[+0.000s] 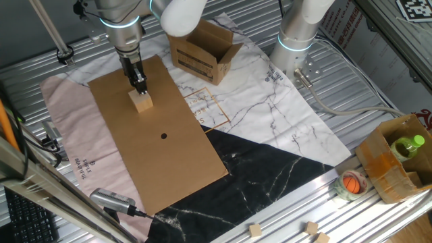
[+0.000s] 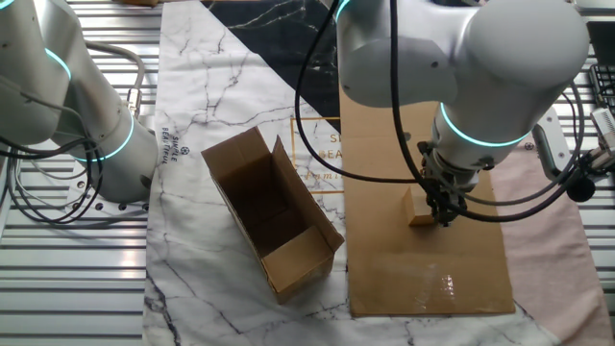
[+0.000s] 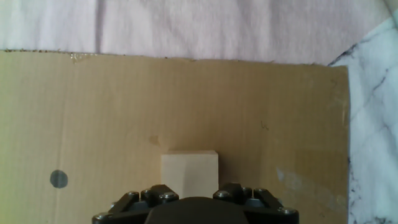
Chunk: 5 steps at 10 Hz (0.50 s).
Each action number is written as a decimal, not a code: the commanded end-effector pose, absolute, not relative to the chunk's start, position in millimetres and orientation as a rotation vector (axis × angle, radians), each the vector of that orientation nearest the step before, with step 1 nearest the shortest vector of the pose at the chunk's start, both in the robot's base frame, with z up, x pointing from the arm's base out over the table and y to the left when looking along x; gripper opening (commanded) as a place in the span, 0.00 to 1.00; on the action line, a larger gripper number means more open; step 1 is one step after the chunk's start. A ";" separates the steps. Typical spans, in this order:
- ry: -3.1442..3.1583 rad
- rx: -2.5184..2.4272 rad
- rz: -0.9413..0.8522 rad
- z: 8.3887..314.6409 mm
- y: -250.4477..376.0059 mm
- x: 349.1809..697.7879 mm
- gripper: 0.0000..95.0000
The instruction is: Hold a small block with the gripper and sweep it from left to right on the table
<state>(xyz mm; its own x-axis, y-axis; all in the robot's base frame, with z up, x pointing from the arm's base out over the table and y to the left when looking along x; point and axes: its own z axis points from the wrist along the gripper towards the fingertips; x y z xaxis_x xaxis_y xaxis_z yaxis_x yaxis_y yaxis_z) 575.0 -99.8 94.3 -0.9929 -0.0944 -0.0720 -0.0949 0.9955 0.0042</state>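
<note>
Fingers half open above the small block (image 1: 141, 101) on the cardboard sheet (image 1: 162, 152).

You see the gripper (image 1: 140, 86) pointing down with its black fingers (image 1: 138, 79) half open above the block, which sits flat on the cardboard sheet near its far end in one fixed view. In the hand view the block (image 3: 189, 173) shows between the two finger bases, with a dark round spot (image 3: 58, 179) on the sheet well off to one side. The sheet lies across the pink cloth (image 1: 71, 142) and the marble-print cloth (image 1: 270, 108) on the ribbed metal surface (image 1: 378, 88). An open cardboard box (image 1: 202, 50) stands on the marble cloth beyond the sheet, apart from the block. In the other fixed view the gripper (image 2: 444, 207) partly hides the block (image 2: 421, 213).
</note>
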 end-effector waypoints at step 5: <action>3.068 -0.131 0.020 91.8 -97.3 576.2 0.80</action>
